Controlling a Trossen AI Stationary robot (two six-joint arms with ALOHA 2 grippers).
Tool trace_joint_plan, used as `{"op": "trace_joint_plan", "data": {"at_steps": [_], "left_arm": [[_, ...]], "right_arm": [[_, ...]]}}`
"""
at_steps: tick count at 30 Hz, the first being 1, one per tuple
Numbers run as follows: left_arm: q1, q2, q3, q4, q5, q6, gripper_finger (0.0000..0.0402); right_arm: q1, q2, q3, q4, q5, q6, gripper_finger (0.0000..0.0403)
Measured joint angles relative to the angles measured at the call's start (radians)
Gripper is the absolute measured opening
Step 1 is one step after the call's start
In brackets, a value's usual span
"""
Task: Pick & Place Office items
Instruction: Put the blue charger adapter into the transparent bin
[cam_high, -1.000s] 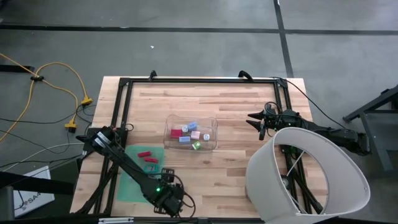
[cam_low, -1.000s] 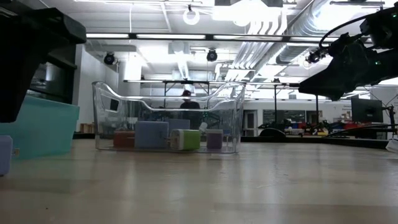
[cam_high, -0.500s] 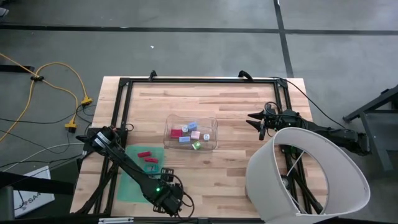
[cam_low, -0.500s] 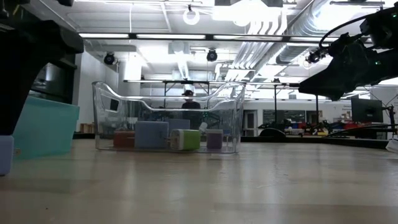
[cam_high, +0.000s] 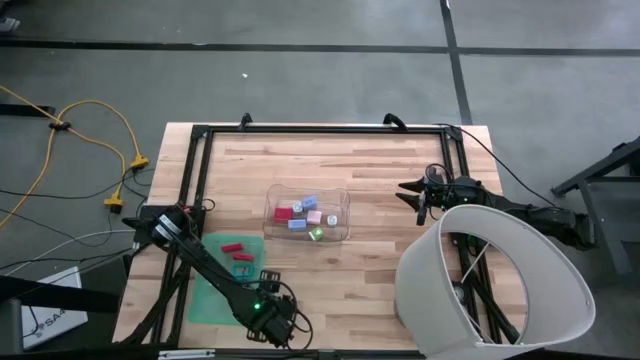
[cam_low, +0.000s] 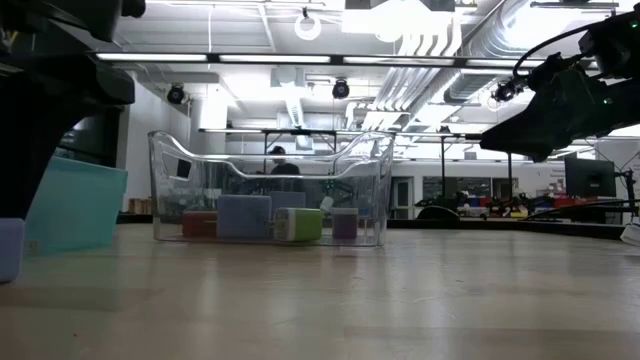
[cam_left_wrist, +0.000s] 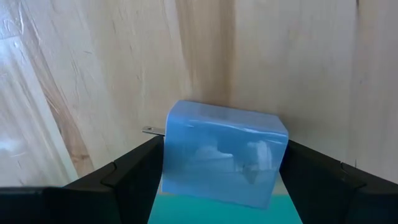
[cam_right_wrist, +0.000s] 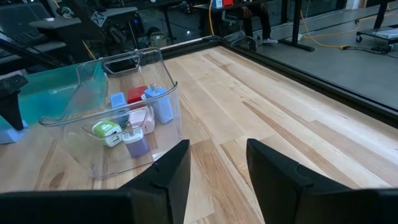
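Straddling: left gripper stood wide at the table's near edge, a finger on each side of a light blue block; contact could not be made out.
Block: it sat where the green mat met bare wooden table, a metal prong at one end.
Hidden: from above the arm covered the block.
Mat: red pieces lay there.
Bin: clear bin mid-table held blue, red, pink, green items.
Right gripper: partly open, empty, raised at the right side, well apart from the bin.
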Motion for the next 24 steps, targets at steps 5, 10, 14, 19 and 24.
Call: {"op": "trace_joint_plan", "data": {"at_steps": [5,10,14,19,24], "left_arm": [[0.0,0.0,0.0,0.0,0.001,0.002,0.0292],[0.0,0.0,0.0,0.0,0.013,0.002,0.0271],[0.001,0.0,0.0,-0.001,0.016,0.001,0.0258],[0.001,0.0,0.001,-0.001,0.017,0.001,0.0256],[0.011,-0.002,0.001,0.0,0.02,-0.001,0.0255]], "right_arm": [[0.0,0.0,0.0,0.0,0.0,0.0,0.0144],[0.0,0.0,0.0,0.0,0.0,0.0,0.0144],[0.0,0.0,0.0,0.0,0.0,0.0,0.0144],[0.0,0.0,0.0,0.0,0.0,0.0,0.0144],[0.0,0.0,0.0,0.0,0.0,0.0,0.0144]]}}
